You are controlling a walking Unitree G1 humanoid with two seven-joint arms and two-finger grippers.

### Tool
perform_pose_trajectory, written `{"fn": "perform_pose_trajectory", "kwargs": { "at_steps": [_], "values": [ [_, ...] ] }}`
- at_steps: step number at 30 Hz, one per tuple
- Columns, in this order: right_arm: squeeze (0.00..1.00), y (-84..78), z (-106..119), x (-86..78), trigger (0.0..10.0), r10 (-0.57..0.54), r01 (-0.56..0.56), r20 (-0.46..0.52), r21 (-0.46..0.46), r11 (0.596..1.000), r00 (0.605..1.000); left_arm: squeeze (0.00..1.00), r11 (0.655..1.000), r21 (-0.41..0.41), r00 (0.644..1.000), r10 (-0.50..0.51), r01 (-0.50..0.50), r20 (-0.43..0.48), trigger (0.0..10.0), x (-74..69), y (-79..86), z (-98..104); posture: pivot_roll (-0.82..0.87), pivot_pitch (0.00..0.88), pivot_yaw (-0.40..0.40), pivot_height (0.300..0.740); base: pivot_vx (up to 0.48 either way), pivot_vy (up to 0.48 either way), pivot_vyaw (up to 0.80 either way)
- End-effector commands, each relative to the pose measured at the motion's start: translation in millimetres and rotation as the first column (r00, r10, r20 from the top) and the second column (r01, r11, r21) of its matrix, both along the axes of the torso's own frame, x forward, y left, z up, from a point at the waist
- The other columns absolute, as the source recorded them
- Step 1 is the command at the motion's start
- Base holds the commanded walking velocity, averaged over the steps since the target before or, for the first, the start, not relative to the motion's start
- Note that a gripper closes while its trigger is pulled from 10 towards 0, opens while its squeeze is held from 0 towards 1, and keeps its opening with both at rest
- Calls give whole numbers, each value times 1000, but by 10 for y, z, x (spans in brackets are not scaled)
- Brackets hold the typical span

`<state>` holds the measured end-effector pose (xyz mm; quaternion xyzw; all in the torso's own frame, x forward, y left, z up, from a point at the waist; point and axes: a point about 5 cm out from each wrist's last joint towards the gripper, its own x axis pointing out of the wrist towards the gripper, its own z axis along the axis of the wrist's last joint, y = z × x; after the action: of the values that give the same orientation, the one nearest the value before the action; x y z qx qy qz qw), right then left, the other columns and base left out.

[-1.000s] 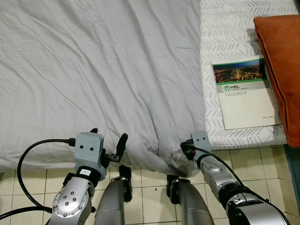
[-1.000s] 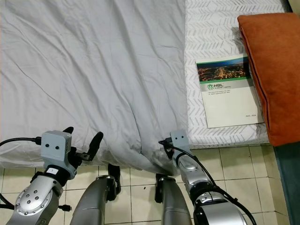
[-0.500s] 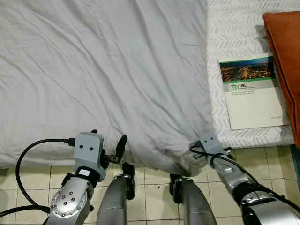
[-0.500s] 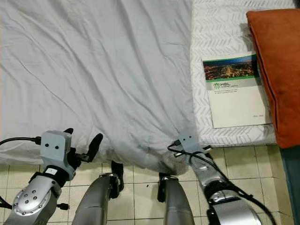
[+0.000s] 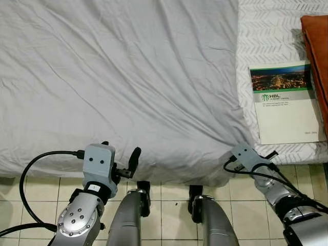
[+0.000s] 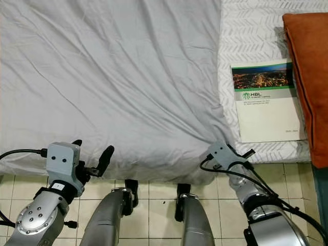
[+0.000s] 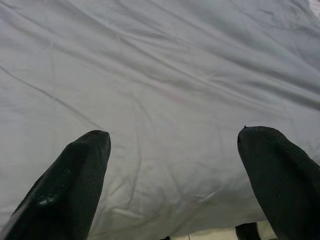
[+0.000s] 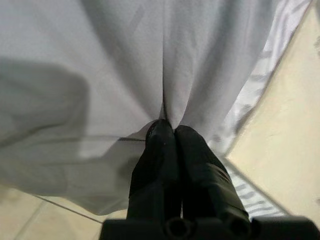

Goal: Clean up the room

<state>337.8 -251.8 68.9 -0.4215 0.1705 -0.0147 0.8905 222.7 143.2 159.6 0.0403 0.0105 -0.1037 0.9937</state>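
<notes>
A large grey sheet (image 5: 128, 77) covers most of the bed and hangs over its near edge. My right gripper (image 8: 167, 128) is shut on a pinched fold of the sheet's edge, at the near right corner of the sheet beside the right wrist block (image 5: 245, 157). The sheet lies fairly flat between my two arms, with shallow creases. My left gripper (image 5: 120, 150) is open at the bed's near edge on the left, its fingers (image 7: 80, 175) spread above the sheet with nothing between them.
A thin book (image 5: 284, 102) with a city photo on its cover lies on the white patterned mattress cover (image 5: 266, 31) right of the sheet. An orange pillow (image 6: 307, 77) lies at the far right. Beige floor tiles (image 5: 169, 192) run along the bed by my legs.
My right gripper has drawn the sheet's corner to the right, and the bunched fold between my arms has flattened. The left arm has stayed in place.
</notes>
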Motion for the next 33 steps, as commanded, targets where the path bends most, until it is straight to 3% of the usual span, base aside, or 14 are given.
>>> {"fn": "perform_pose_trajectory", "kwargs": {
  "at_steps": [1, 5, 6, 8, 10, 11, 12, 13, 16, 20, 22, 24, 25, 33],
  "values": [
    [0, -562, -144, -324, 0, -227, 218, -81, -105, 970, 971, 0, 1000, 8, 998, 8, -7, -61, 10000, -60, 4, -117, 108, 749, -22, 740, 0, 0, 0],
    [0, -707, -212, -453, 0, -314, 301, -135, -106, 948, 940, 0, 1000, 8, 997, 7, -7, -78, 10000, -53, -15, -185, 97, 737, -34, 740, 0, 0, 0],
    [0, -650, -242, -442, 10000, -313, 312, -141, -27, 950, 939, 0, 1000, 8, 996, 5, -4, -88, 10000, -51, -33, -231, 93, 728, -37, 740, 0, 0, 0],
    [0, -628, -256, -441, 10000, -311, 313, -143, -7, 950, 940, 0, 1000, 8, 996, 4, -4, -94, 10000, -45, -41, -262, 90, 722, -40, 740, 0, 0, 0],
    [0, -452, -219, -322, 10000, -289, 301, -88, 182, 936, 953, 0, 1000, 20, 992, -2, 5, -128, 10000, -52, -62, -413, 80, 662, -55, 740, 0, 0, 0],
    [0, -452, -219, -322, 10000, -289, 301, -88, 182, 936, 953, 0, 1000, 20, 992, -2, 5, -128, 10000, -52, -62, -413, 80, 662, -55, 740, 0, 0, 0],
    [565, -364, -166, -247, 10000, -295, 291, -39, 323, 901, 955, 0, 1000, 14, 988, 5, -3, -155, 10000, -51, -48, -520, 72, 611, -61, 740, 0, 0, 0],
    [1000, -333, -128, -210, 10000, -297, 279, -12, 374, 884, 955, 0, 1000, 21, 986, 10, -7, -168, 10000, -49, -37, -572, 65, 585, -64, 740, 0, 0, 0],
    [1000, -290, -55, -149, 10000, -296, 254, 33, 431, 866, 954, 0, 1000, 29, 982, 16, -10, -186, 10000, -17, -33, -692, 44, 520, -69, 740, 0, 0, 0],
    [1000, -324, 89, -94, 10000, -298, 225, 126, 407, 885, 946, 0, 1000, 30, 979, 14, -8, -201, 10000, 70, -63, -840, 28, 435, -70, 740, 0, 0, 0],
    [1000, -317, 159, -100, 10000, -286, 182, 213, 404, 896, 934, 0, 999, 43, 977, 5, 4, -213, 10000, 192, -106, -992, 10, 274, -71, 740, 0, 0, 0],
    [1000, -299, 183, -110, 10000, -266, 151, 245, 404, 902, 932, 0, 999, 42, 977, 6, 3, -215, 10000, 215, -109, -1008, 10, 274, -71, 740, 0, 0, 0],
    [1000, -257, 166, -141, 10000, -258, 120, 269, 439, 890, 928, 0, 999, 42, 975, 12, -3, -220, 10000, 288, -107, -1067, 0, 191, -63, 740, 0, 0, 0],
    [1000, -10, -7, -394, 10000, -263, 38, 302, 588, 808, 916, 0, 999, 21, 987, 36, -33, -159, 10000, 559, -65, -1032, -37, 22, -34, 740, 0, 0, 0]
  ]
}}
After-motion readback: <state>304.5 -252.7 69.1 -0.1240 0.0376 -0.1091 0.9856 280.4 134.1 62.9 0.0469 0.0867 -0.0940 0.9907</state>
